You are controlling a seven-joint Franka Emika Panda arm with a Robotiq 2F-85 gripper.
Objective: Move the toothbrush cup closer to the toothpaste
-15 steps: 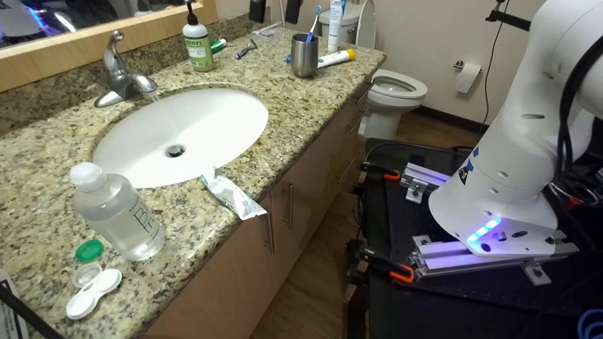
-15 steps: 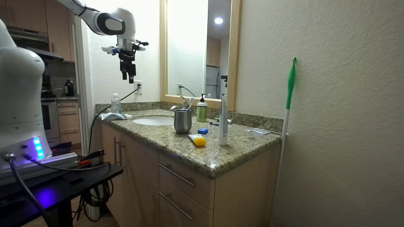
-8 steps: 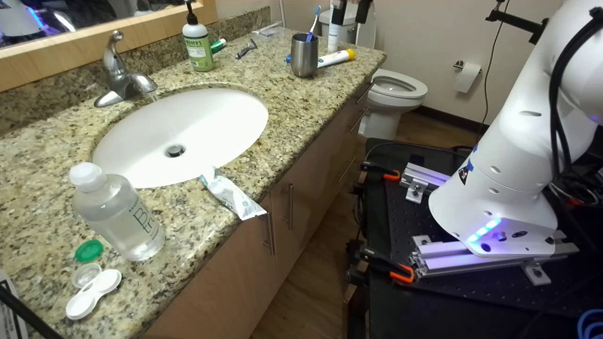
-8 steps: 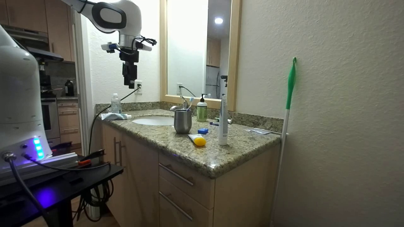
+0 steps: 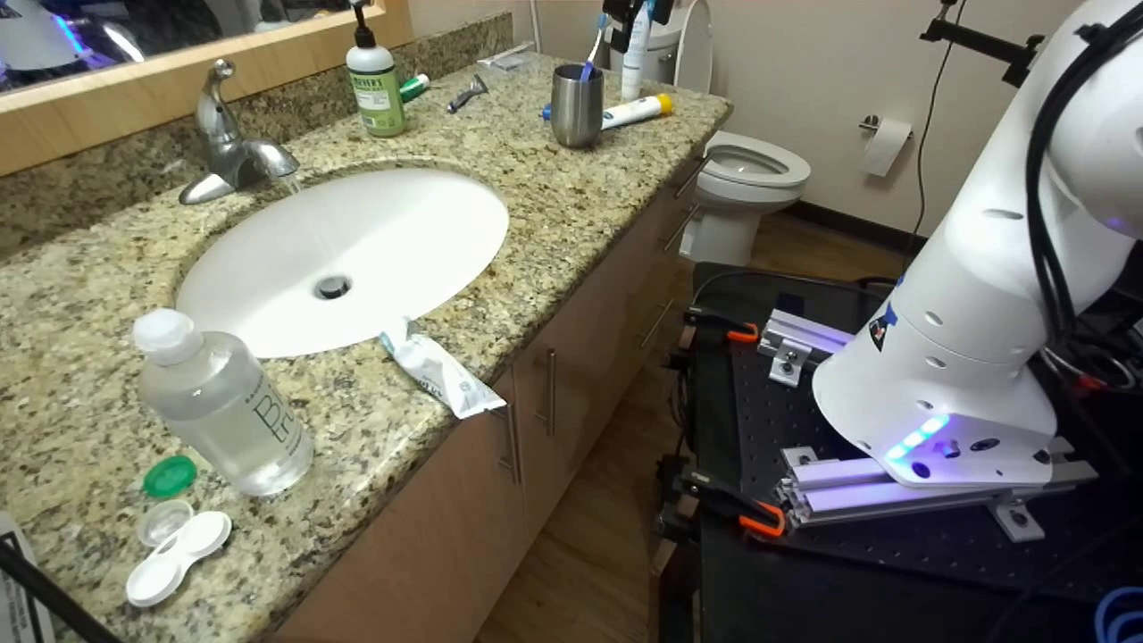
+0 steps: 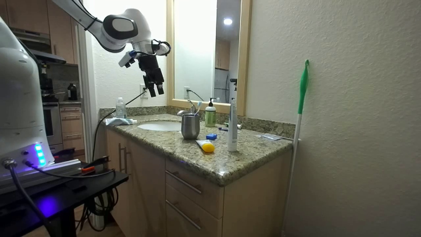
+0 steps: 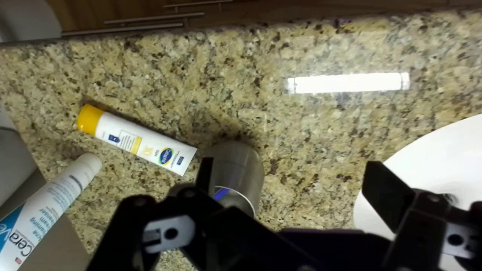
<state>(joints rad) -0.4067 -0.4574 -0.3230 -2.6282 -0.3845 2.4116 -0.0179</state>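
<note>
Pincer [image 6: 157, 93] spread; toothbrush cup [image 6: 190, 126] glossy, silver-grey, narrower at base.

1 cup [image 5: 577, 114]; 1 toothbrush [image 5: 593, 54]; 1 toothpaste [image 5: 444, 373]; 2 skincare tubes [image 7: 145, 143] [image 7: 49, 210]; 2 vanity bottles [image 5: 234, 415] [image 5: 376, 92]; 1 razor [image 5: 468, 93]; 1 lens case [image 5: 179, 557]

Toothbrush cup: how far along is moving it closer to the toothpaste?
Nothing looks done: the cup stands past one end of the sink, the toothpaste lies by the other. Nothing is in hand: the gripper hangs open, clear of the cup. Left, given that separation: probably grasp, carry, release.
</note>
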